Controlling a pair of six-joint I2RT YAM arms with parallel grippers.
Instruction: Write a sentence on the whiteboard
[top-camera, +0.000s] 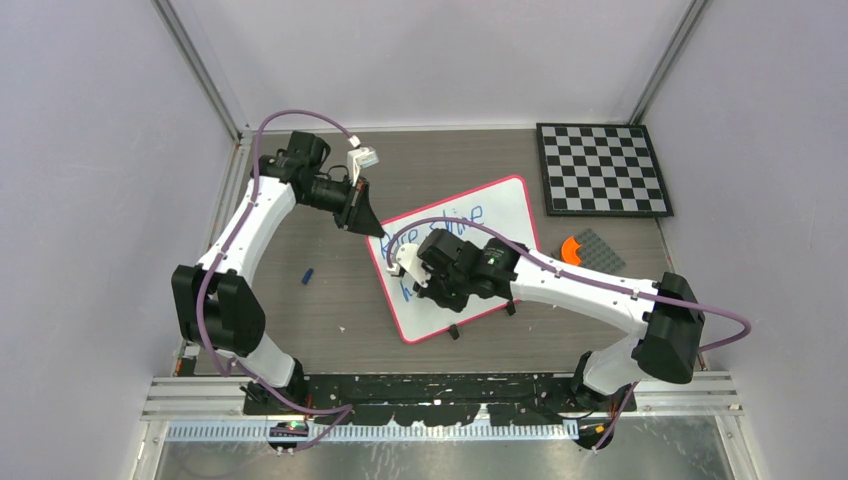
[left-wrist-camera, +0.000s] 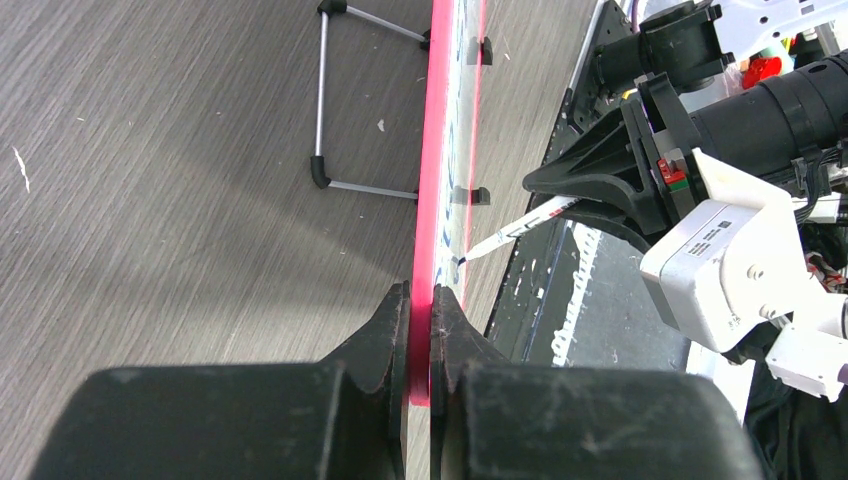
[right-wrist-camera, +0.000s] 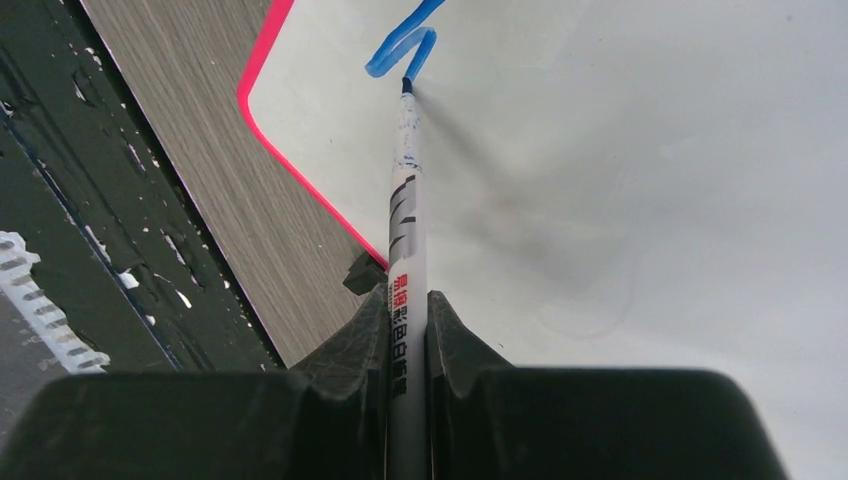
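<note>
The whiteboard (top-camera: 505, 200), white with a red-pink rim, lies slanted in the middle of the table. My left gripper (top-camera: 375, 230) is shut on its left rim; in the left wrist view the jaws (left-wrist-camera: 420, 300) pinch the red edge (left-wrist-camera: 440, 150). My right gripper (top-camera: 405, 265) is shut on a white marker (right-wrist-camera: 407, 200). The marker's blue tip touches the whiteboard (right-wrist-camera: 650, 200) at the end of a zigzag stroke (right-wrist-camera: 400, 40). The sentence (top-camera: 445, 228) shows as blue words on the upper line. The right arm hides part of the lower line.
A black-and-white checkerboard (top-camera: 603, 168) lies at the back right. An orange piece (top-camera: 572, 248) rests beside a grey plate (top-camera: 600, 250) right of the board. A small blue cap (top-camera: 309, 274) lies on the table to the left. A wire stand (left-wrist-camera: 322, 100) lies behind the board's edge.
</note>
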